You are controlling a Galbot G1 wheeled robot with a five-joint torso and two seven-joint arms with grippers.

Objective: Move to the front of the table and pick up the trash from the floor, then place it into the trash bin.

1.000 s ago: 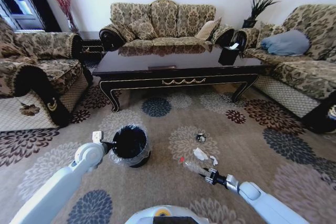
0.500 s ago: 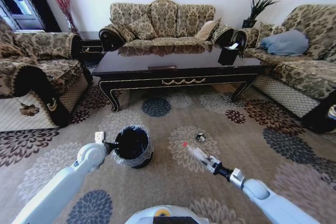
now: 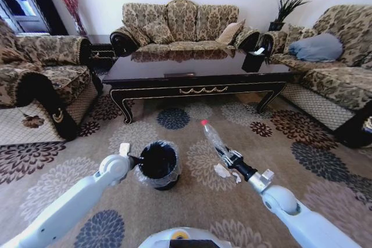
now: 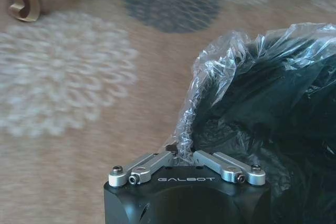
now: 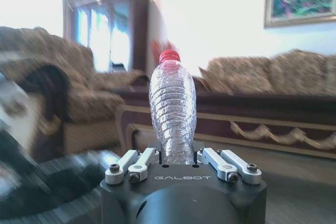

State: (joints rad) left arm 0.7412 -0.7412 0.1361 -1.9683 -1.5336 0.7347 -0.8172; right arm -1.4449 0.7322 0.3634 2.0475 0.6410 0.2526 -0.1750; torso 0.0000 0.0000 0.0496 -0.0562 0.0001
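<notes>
Your right gripper (image 3: 228,156) is closed around the lower end of the clear plastic bottle (image 3: 213,136), and you hold the bottle lifted off the carpet (image 3: 273,155), tilted up and away from the gripper so the red cap (image 3: 204,122) is the far end, pointing toward the table (image 3: 195,68). In the right wrist view you see the fingers (image 5: 211,156) pressed on both sides of the bottle (image 5: 172,111), with the cap (image 5: 169,55) above them. The crumpled white paper (image 3: 222,170) lies on the carpet just below and beside this gripper. Your left gripper (image 3: 138,160) is closed on the clear liner bag (image 3: 149,176) at the rim of the trash bin (image 3: 158,164); in the left wrist view the two fingers (image 4: 216,158) come together on a pinch of plastic (image 4: 185,148), and the black inside of the bin (image 4: 273,124) is directly past them. The bin stands on the carpet between your two grippers, touching the left one and a little apart from the bottle. The table is well beyond both grippers, with its gold ornament (image 3: 203,90) facing you.
</notes>
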